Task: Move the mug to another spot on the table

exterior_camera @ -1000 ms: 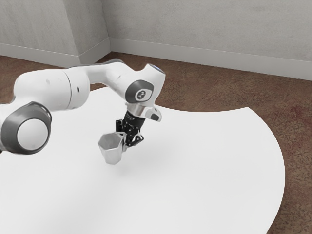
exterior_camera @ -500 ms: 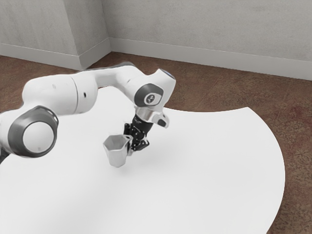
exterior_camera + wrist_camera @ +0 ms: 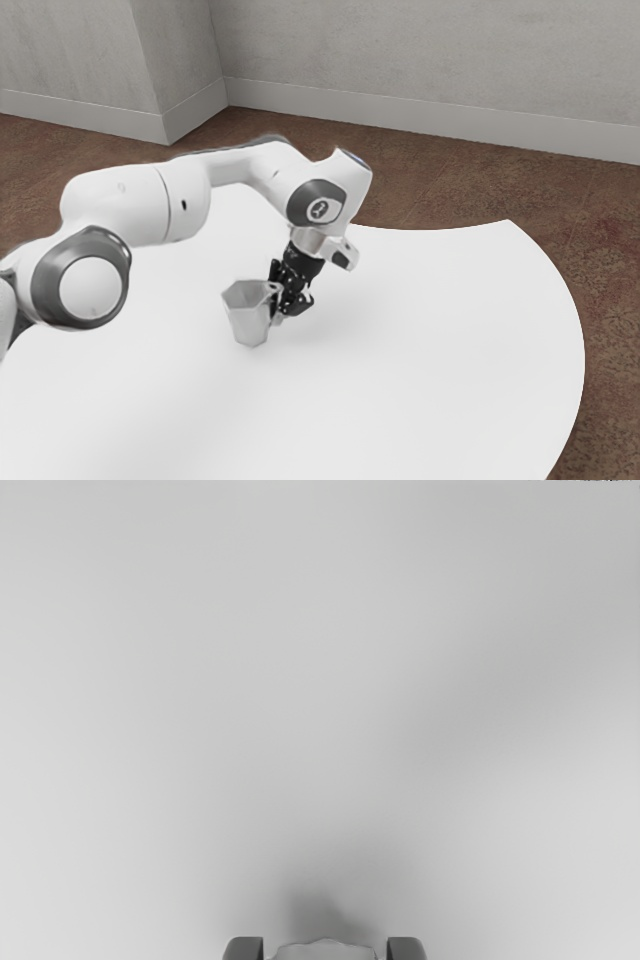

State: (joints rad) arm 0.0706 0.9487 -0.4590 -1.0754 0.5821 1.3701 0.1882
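Two dark fingers (image 3: 243, 948) of the claw (image 3: 285, 296) are clamped on the mug (image 3: 247, 312), gripping its handle on the side toward the exterior view's right, with a pale sliver of it between them in the wrist view. The grey faceted mug hangs mouth up, slightly tilted, low over the middle of the white tabletop (image 3: 450, 330); whether its base touches, I cannot tell. The white arm (image 3: 150, 205) reaches in from the exterior view's left. Brown floor (image 3: 480, 170) and pale walls (image 3: 420, 50) lie beyond
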